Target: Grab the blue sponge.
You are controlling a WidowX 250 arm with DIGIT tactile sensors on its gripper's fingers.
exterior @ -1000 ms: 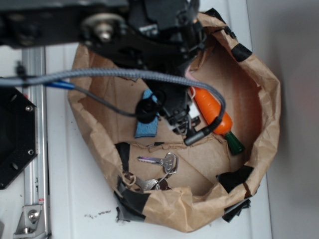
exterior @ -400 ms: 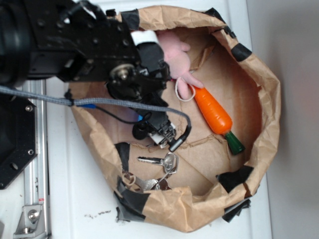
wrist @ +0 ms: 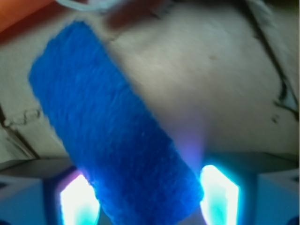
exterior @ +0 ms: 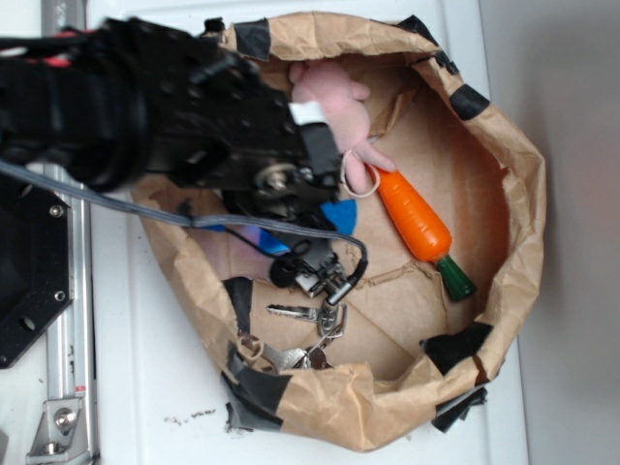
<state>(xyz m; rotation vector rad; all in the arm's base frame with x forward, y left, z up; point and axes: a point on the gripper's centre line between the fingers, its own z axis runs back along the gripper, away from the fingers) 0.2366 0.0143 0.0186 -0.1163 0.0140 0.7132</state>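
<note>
The blue sponge (wrist: 112, 136) fills the wrist view, running slantwise from upper left down between the two glowing fingertips. My gripper (wrist: 147, 190) is shut on its lower end, with one finger (wrist: 77, 201) touching its left edge and the other against its right corner. The brown paper behind it is blurred and the sponge is soft too. In the exterior view only a blue corner of the sponge (exterior: 339, 215) pokes out from under the black arm (exterior: 194, 116), which hides the jaws.
All this sits inside a crumpled brown paper bag (exterior: 513, 194) with black tape patches. An orange toy carrot (exterior: 415, 215) lies right of the sponge, a pink plush toy (exterior: 334, 102) at the back, a bunch of keys (exterior: 315, 315) in front. A grey cable (exterior: 291, 225) trails below the arm.
The arm has swung left and turned, uncovering the pink toy. The sponge no longer lies flat left of the carrot; it now sits between the fingers, its corner showing further right.
</note>
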